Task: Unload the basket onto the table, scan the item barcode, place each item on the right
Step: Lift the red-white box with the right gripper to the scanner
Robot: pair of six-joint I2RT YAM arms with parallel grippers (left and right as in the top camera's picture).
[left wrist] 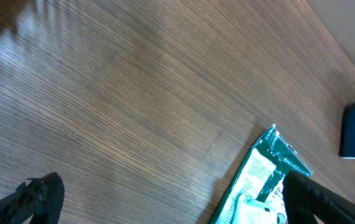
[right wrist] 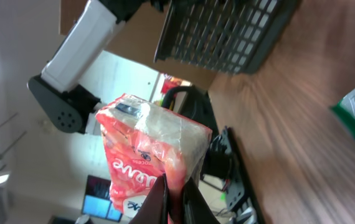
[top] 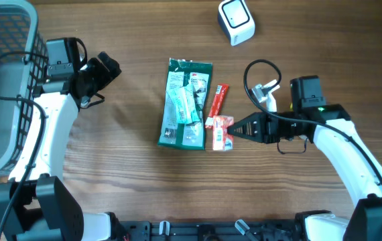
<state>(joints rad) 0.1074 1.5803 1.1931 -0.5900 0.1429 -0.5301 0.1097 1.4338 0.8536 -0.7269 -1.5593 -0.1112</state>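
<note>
My right gripper [top: 236, 127] is shut on the edge of a red and white snack packet [top: 219, 132], which is just right of the green package. In the right wrist view the packet [right wrist: 147, 152] stands up from the pinched fingers [right wrist: 159, 199], tilted, with a small dark label near its top. The white barcode scanner [top: 236, 21] sits at the back of the table, well away from the packet. My left gripper [top: 102, 71] hangs open over bare wood at the left, its fingers [left wrist: 35, 198] wide apart and holding nothing.
A green flat package [top: 186, 104] lies in the middle, well to the right of my left gripper. A thin red stick pack [top: 218, 100] lies beside it. A grey wire basket [top: 3, 80] fills the far left. A cable [top: 261, 73] loops above my right wrist.
</note>
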